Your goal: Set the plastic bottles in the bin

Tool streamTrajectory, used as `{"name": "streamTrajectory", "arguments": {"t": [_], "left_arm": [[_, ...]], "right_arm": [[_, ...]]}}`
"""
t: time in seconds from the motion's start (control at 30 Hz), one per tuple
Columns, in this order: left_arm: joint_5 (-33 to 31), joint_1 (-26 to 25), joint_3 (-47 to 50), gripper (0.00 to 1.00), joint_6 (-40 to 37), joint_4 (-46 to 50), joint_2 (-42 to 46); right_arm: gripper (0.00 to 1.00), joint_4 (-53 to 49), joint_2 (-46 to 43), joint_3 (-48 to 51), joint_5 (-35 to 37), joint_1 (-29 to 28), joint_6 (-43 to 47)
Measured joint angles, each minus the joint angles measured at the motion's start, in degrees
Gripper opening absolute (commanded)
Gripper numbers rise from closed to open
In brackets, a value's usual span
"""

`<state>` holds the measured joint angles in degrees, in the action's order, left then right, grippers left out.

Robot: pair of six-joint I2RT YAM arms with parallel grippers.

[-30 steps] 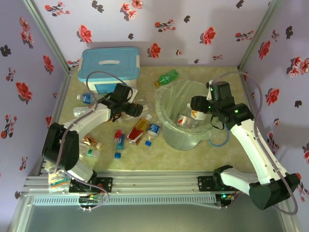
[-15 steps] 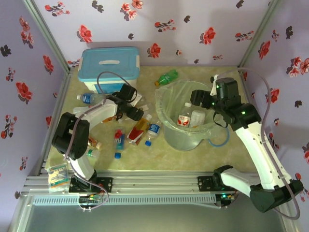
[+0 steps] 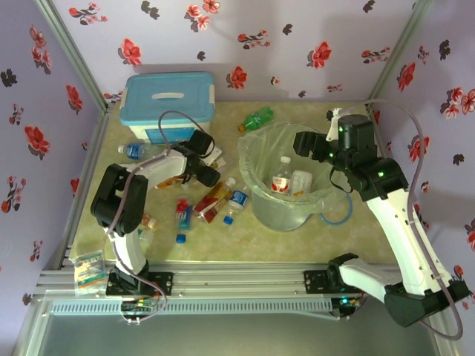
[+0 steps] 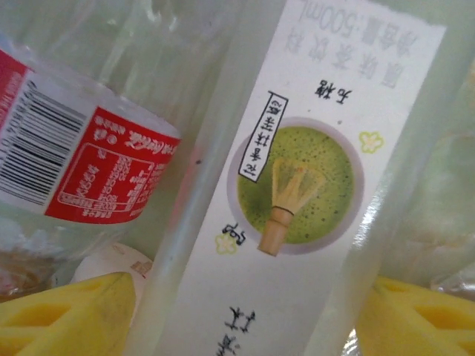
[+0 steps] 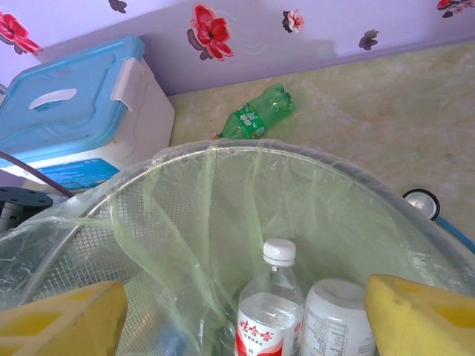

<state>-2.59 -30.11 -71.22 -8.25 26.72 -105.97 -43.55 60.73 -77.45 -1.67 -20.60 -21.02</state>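
Observation:
My left gripper (image 3: 204, 172) is down among the plastic bottles in front of the cooler. In its wrist view a clear bottle with a white matcha label (image 4: 297, 185) lies between the yellow fingers (image 4: 67, 311), the pads still open on either side. A red-label bottle (image 4: 89, 170) lies beside it. My right gripper (image 3: 304, 144) hangs open over the bin (image 3: 256, 152), nothing between its fingers (image 5: 423, 311). Inside the bin stand a red-label bottle (image 5: 271, 311) and a white one (image 5: 338, 319). A green bottle (image 3: 257, 119) lies behind the bin.
A white box with a blue lid (image 3: 169, 100) stands at the back left. More bottles (image 3: 236, 200), some with blue caps (image 3: 180, 238), lie left of the bin. A blue hose loop (image 3: 338, 211) lies to the bin's right. Walls close three sides.
The right gripper let its bottle fall into the bin, opened and rose. The left gripper shifted slightly and began to close round the matcha-label bottle.

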Motion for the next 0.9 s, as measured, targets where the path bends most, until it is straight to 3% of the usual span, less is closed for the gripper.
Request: {"name": "streamTrajectory", "arguments": {"t": [0.3, 0.53, 0.7, 0.9], "left_arm": [[0.0, 0.0, -0.7, 0.56, 0.2, 0.2, -0.2], [0.2, 0.0, -1.2, 0.53, 0.6, 0.3, 1.8], [0.3, 0.0, -0.8, 0.54, 2.0, -0.9, 9.6], [0.2, 0.0, 0.0, 0.49, 5.5, -3.2, 22.8]], "right_arm": [[0.84, 0.0, -0.9, 0.0, 0.3, 0.0, 0.3], [0.84, 0.0, -1.7, 0.0, 1.1, 0.0, 0.5], [0.83, 0.4, -2.4, -0.3, 0.6, 0.0, 0.6], [0.83, 8.0, 0.7, -3.0, -6.0, -1.8, -3.1]]}}
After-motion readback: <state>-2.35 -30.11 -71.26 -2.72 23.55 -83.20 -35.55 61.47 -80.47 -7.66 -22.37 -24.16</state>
